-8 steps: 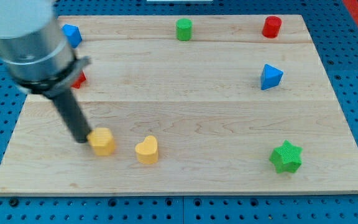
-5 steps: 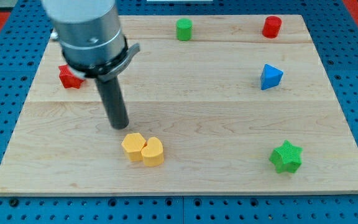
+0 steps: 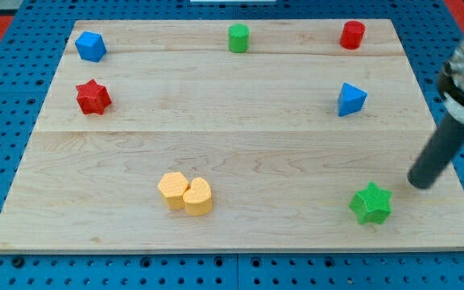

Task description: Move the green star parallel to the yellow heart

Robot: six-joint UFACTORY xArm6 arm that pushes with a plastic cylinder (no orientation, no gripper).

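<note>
hovering at the lower right of the frame, my tip (image 3: 420, 184) sits just up and right of the green star (image 3: 370, 203), apart from it.
no jaws on this rod, so nothing is grasped; the yellow heart (image 3: 198, 196) lies lower left of centre, touching a yellow block (image 3: 172, 189).

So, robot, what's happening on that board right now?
My tip up-right of the green star block, apart. Yellow heart block at lower middle, touching a yellow hexagon block. Nothing between star and heart.
</note>
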